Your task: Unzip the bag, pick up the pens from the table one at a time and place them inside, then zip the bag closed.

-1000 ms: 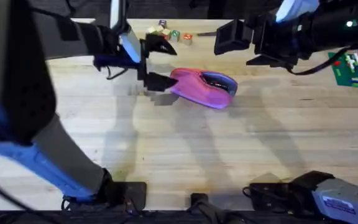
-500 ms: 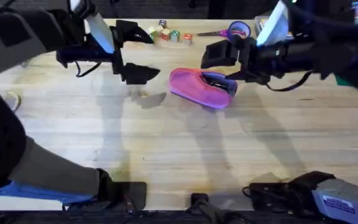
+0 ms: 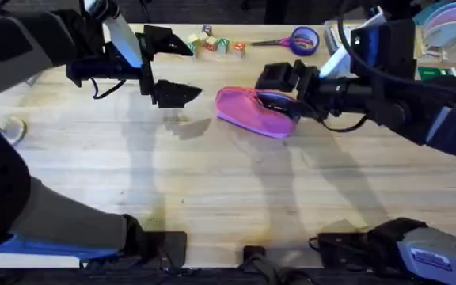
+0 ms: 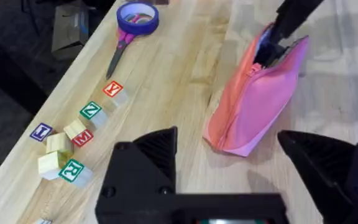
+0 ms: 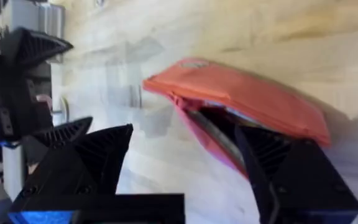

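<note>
On the table (image 3: 212, 182), the unzipped bag (image 3: 253, 113) sits between both arms' wide-open jaws.

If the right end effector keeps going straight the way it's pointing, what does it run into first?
Most likely the pink bag. The right end effector, open, points at the bag's unzipped opening, one finger already at its edge. Height above the table is hard to judge.

Overhead: high up, looking down and forward over the table (image 3: 212, 190). Left wrist: close, looking along the wood at the pink bag (image 4: 260, 99). Right wrist: very close above the same bag (image 5: 247, 99).
</note>
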`<state>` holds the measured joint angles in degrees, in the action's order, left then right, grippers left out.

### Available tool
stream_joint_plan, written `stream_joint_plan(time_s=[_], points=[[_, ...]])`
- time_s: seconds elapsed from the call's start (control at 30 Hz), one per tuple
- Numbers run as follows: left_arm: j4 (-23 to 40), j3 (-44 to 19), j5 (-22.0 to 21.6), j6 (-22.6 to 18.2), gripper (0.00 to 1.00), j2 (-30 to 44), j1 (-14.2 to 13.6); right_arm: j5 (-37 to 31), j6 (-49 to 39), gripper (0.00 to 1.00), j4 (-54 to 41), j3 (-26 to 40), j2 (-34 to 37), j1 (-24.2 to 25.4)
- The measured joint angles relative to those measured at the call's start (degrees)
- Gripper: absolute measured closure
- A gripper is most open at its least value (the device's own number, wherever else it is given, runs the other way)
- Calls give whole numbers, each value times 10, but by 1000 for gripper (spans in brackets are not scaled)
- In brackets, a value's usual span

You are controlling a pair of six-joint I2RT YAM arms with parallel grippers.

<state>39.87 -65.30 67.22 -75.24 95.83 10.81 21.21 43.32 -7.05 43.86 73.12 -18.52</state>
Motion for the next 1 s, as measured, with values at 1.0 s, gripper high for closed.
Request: stream_joint_plan(time_s=[1.0], points=[[0, 0, 0, 0, 8, 0, 0, -13, 48, 6, 176, 0, 129, -57]])
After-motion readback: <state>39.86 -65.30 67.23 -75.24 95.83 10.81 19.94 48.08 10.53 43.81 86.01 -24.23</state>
